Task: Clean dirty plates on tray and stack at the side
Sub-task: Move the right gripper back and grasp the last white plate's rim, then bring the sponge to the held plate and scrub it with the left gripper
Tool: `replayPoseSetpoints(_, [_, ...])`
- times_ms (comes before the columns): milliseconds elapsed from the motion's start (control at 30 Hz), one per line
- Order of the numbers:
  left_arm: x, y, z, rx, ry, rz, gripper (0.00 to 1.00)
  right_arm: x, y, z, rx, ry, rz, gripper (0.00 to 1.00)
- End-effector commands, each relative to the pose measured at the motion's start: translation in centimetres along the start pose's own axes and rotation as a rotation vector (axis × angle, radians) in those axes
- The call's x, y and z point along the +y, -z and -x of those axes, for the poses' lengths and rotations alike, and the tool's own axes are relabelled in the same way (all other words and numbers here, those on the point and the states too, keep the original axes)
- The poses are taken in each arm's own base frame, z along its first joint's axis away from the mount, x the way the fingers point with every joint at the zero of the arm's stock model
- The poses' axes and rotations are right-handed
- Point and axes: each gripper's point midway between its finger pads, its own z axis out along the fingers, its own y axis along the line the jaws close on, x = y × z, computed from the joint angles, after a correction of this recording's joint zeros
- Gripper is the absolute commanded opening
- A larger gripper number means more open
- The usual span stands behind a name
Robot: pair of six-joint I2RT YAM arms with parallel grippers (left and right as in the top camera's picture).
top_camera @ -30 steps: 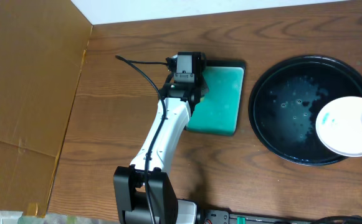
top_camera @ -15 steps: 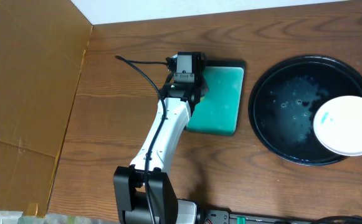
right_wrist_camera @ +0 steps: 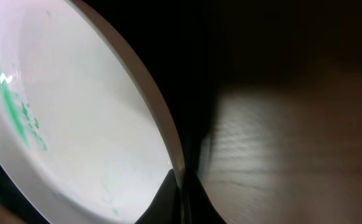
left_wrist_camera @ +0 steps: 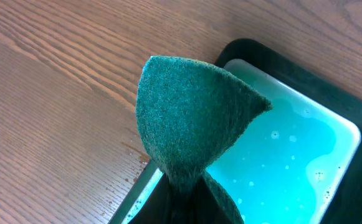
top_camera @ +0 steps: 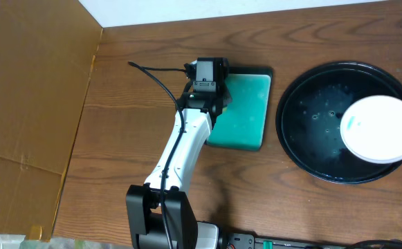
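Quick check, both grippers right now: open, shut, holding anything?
Left gripper: shut on the green scouring pad.
Right gripper: shut on the rim of the white plate.

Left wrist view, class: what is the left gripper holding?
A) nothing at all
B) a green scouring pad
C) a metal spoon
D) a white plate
B: the green scouring pad is pinched at its lower end in the left gripper, fanning upward over the near edge of the rectangular teal tray.
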Motion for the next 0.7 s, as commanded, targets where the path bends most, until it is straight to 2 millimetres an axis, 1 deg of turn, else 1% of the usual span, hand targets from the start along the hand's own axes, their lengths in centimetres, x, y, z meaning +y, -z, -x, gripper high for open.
replayPoseSetpoints(0, [0.2,0.3,0.3,-0.017,-0.005,-0.001,0.08,3.9,2.2,2.7,-0.074,0.124,0.130,0.01])
replayPoseSetpoints(100, [0.1,0.3,0.4,-0.022,-0.003,-0.003,0.08,5.4,3.0,4.4,-0.137,0.171,0.151,0.01])
replayPoseSetpoints(167, [0.0,0.3,0.4,-0.018,-0.003,-0.012,0.08,6.7,3.0,5.0,-0.171,0.214,0.168,0.01])
replayPoseSetpoints(200, [-0.4,0.3,0.2,-0.010,-0.003,-0.032,0.08,7.5,2.8,5.1,-0.185,0.242,0.177,0.01])
replayPoseSetpoints(267, [-0.9,0.3,0.1,0.001,-0.002,-0.063,0.08,8.3,2.6,5.3,-0.197,0.268,0.184,0.01])
replayPoseSetpoints(367, [-2.7,0.5,-0.3,0.031,0.000,-0.164,0.08,10.4,1.6,5.4,-0.213,0.332,0.206,0.01])
replayPoseSetpoints(433, [-4.1,0.8,-0.5,0.049,0.002,-0.241,0.07,11.4,0.4,5.4,-0.212,0.362,0.205,0.01])
replayPoseSetpoints(500, [-5.5,1.3,-0.8,0.072,0.002,-0.327,0.08,11.8,-1.1,5.3,-0.202,0.382,0.185,0.01])
replayPoseSetpoints(567, [-6.7,1.7,-1.0,0.091,0.001,-0.399,0.07,11.7,-3.2,5.1,-0.175,0.373,0.156,0.01])
replayPoseSetpoints(667, [-7.6,2.2,-1.4,0.114,-0.002,-0.458,0.08,11.3,-6.1,4.4,-0.111,0.341,0.145,0.01])
